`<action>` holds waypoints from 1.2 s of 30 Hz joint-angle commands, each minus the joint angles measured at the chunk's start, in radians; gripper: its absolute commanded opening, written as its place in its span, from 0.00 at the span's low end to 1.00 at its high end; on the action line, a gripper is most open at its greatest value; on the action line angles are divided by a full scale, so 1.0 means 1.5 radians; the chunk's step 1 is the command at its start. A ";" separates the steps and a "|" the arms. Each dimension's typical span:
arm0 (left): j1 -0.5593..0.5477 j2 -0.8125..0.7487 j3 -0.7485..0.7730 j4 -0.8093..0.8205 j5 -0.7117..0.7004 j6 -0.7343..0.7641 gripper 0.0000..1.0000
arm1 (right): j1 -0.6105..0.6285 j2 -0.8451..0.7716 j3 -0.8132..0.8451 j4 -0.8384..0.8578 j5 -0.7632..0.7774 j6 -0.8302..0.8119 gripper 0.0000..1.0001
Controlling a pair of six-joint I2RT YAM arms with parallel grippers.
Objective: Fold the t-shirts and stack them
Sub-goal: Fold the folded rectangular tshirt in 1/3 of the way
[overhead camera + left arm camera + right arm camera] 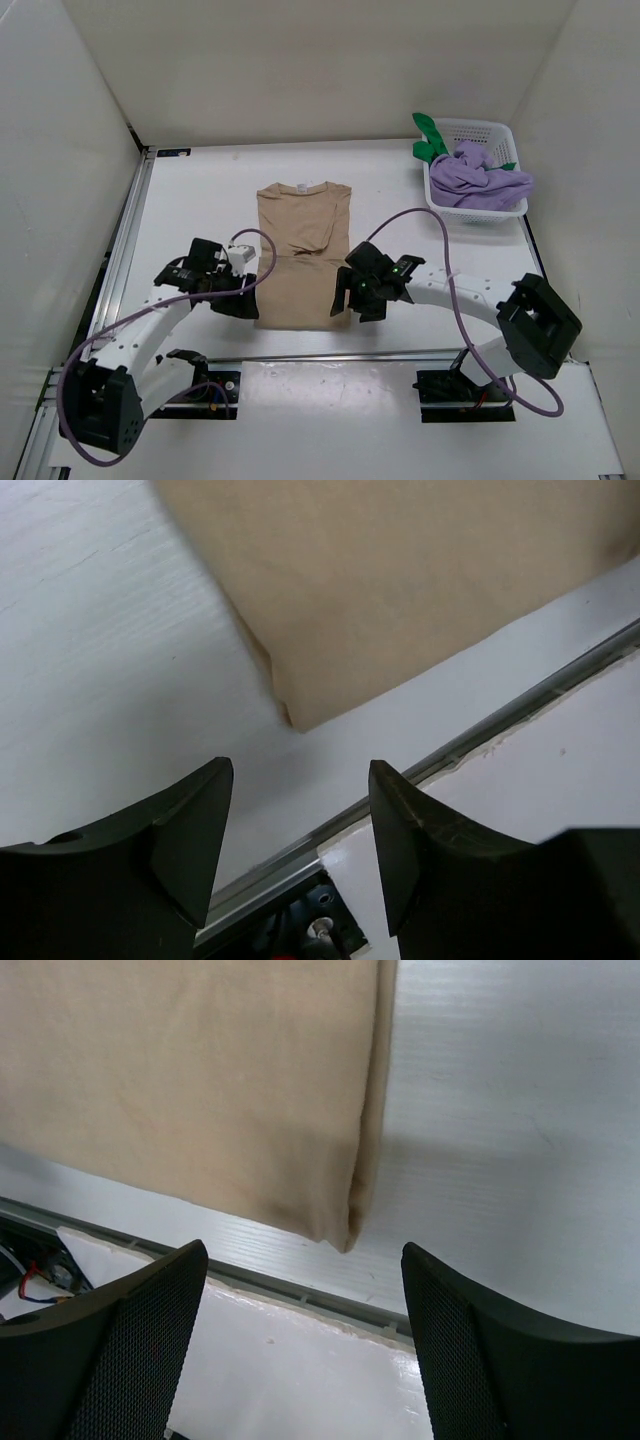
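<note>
- The white table (200, 200) carries everything, walled in by pale panels.
- A tan t-shirt (303, 255) lies flat at the table's centre. Its collar points to 12 o'clock, its hem to 6 o'clock, and its sides are folded in to form a long rectangle.
- A white plastic basket (497, 130) sits at 2 o'clock from the shirt, well apart from it.
- A crumpled purple garment (480, 178) spills over the basket's near rim.
- A green garment (430, 140) hangs over the basket's 10 o'clock corner.
- The left gripper (300, 770) is at the shirt's 7 o'clock hem corner, fingers spread wide and holding nothing.
- The right gripper (304, 1252) is at the 5 o'clock hem corner, also spread wide and empty.
</note>
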 commanded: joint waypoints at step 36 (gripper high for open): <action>0.005 0.208 -0.070 0.159 0.033 0.002 0.10 | 0.011 0.073 -0.029 0.073 -0.055 0.044 0.24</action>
